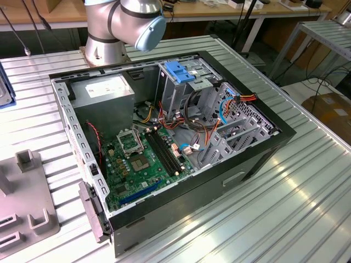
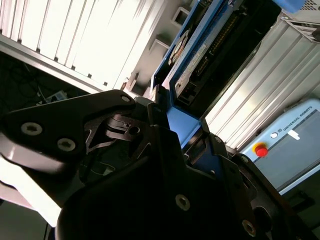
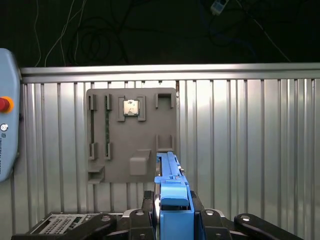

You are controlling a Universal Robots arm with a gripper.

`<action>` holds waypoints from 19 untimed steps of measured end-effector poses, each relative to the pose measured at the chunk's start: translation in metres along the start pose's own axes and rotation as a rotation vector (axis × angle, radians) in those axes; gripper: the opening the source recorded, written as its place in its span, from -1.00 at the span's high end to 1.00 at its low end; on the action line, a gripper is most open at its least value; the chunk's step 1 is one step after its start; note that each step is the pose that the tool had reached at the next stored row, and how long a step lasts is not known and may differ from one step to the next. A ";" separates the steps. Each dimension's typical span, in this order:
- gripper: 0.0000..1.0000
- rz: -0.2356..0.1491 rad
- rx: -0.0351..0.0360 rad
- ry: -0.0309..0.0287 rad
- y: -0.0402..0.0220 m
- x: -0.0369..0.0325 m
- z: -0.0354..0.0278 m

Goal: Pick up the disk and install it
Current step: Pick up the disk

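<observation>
Slatted aluminium worktop (image 1: pixel 307 208) carrying the open computer case (image 1: pixel 219 186), with its blue-topped metal drive cage (image 1: pixel 181 74), and a grey holder plate (image 3: pixel 120 145). The disk (image 3: pixel 172 197), blue rail foremost, is clamped edge-on in the jaws of the tool (image 3: pixel 173 215), above the plate and apparently clear of it. Judged step: pick-up done, installation not begun; seating would call for squaring the rails to the cage

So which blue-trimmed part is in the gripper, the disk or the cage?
The disk: it sits clamped edge-on in the gripper in the first wrist view. The blue-topped cage stands inside the open case.
</observation>
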State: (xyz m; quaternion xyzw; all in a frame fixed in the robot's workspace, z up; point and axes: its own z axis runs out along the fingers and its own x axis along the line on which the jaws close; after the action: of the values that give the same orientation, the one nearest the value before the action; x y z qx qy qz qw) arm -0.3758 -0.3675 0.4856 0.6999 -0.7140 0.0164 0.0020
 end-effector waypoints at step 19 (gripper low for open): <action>0.26 0.000 -0.0001 0.0000 -0.0409 -0.0009 0.0008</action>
State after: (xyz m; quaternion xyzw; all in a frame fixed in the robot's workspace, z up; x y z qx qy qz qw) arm -0.3349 -0.3675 0.4855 0.6999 -0.7141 0.0163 0.0021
